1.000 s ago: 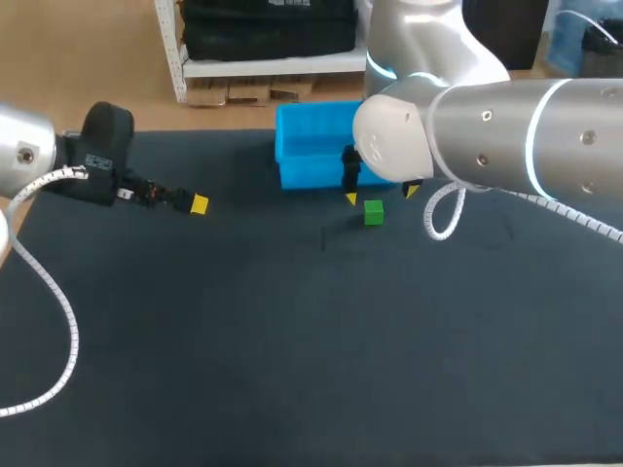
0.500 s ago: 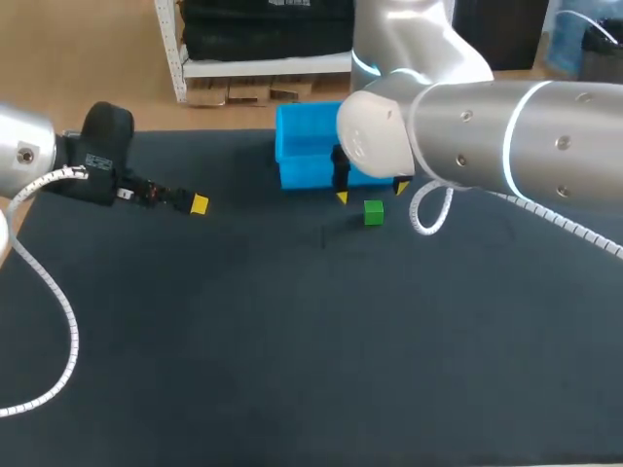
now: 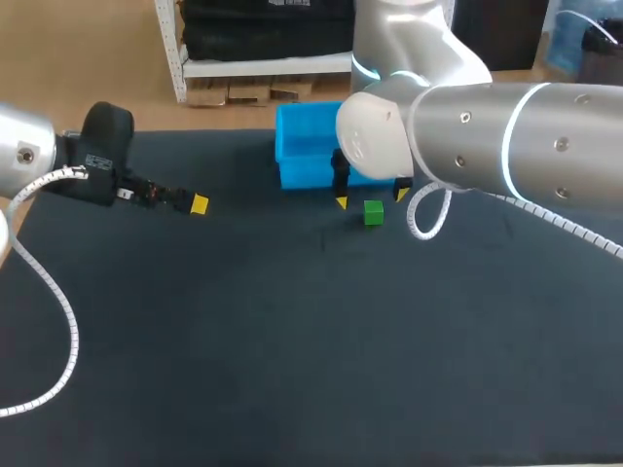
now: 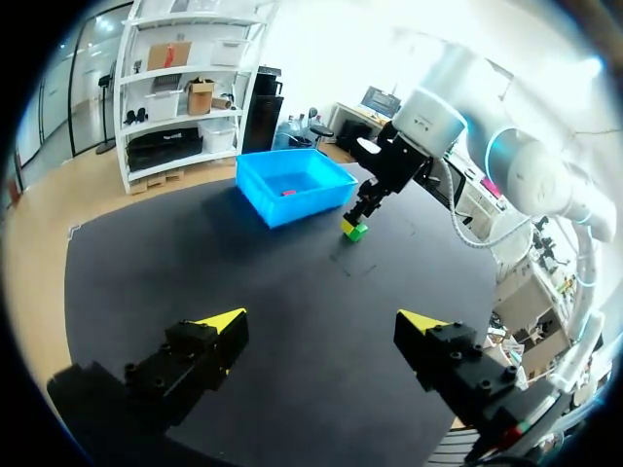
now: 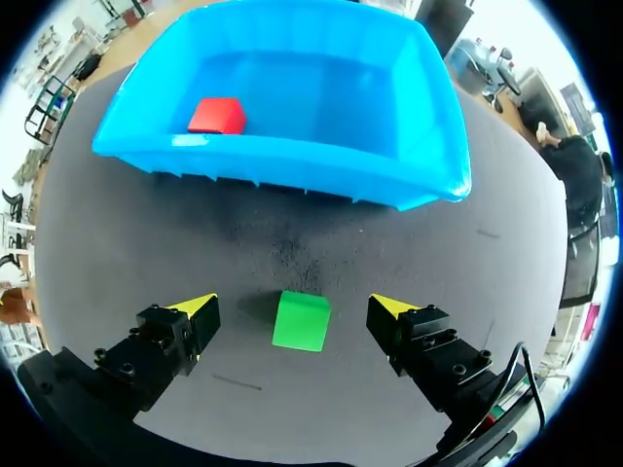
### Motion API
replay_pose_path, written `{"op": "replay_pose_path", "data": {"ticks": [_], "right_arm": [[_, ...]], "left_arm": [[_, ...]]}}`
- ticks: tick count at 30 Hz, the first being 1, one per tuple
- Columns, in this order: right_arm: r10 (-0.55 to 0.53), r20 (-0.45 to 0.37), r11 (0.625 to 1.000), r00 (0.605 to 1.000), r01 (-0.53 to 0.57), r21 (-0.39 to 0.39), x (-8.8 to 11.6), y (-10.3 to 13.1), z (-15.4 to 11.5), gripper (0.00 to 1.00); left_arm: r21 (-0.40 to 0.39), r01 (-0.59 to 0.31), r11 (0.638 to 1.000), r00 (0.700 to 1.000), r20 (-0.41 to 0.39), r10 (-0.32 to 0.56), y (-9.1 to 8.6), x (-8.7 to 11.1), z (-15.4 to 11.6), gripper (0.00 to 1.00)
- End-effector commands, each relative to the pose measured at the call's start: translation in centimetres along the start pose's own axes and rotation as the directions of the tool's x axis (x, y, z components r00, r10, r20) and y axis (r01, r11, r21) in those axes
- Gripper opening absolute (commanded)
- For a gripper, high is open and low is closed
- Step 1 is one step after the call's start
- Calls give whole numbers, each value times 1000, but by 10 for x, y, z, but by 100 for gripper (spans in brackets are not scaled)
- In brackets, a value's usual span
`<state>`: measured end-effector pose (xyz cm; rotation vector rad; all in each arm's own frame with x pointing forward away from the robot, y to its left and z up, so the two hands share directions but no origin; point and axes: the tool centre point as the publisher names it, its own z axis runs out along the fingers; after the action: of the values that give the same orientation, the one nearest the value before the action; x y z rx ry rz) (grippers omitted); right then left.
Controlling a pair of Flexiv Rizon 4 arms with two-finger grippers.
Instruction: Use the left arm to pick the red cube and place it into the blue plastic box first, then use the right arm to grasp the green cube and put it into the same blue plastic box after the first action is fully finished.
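The red cube (image 5: 216, 115) lies inside the blue plastic box (image 5: 292, 156), near one end. The green cube (image 5: 301, 320) rests on the black mat just in front of the box, between the open fingers of my right gripper (image 5: 297, 309), untouched by either tip. From the head view the green cube (image 3: 373, 212) sits below the box (image 3: 302, 161), with the right gripper (image 3: 370, 199) over it. My left gripper (image 3: 199, 204) hangs open and empty at the mat's left; in its wrist view the left gripper (image 4: 321, 321) faces the far box (image 4: 292, 185) and green cube (image 4: 355, 230).
The black mat (image 3: 292, 341) covers the table. My right arm's large silver link (image 3: 487, 136) spans the right back of the table, partly hiding the box. A white cable (image 3: 58, 311) loops along the left arm.
The right gripper has shifted a little to the left and settled around the green cube. The left arm has stayed still.
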<state>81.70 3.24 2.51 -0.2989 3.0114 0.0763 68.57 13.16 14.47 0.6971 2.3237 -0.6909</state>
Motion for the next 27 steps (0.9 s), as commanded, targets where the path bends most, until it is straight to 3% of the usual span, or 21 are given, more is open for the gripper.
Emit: {"op": "replay_pose_path", "data": {"ticks": [1, 27], "right_arm": [[3, 13, 1000, 1000, -3, 0, 9, 0, 4, 100], [29, -16, 1000, 999, -29, 2, 10, 0, 22, 100]], "left_arm": [[4, -2, 1000, 1000, 7, 2, 1, 1, 0, 100], [4, -2, 1000, 1000, 7, 2, 1, 1, 0, 100]]}}
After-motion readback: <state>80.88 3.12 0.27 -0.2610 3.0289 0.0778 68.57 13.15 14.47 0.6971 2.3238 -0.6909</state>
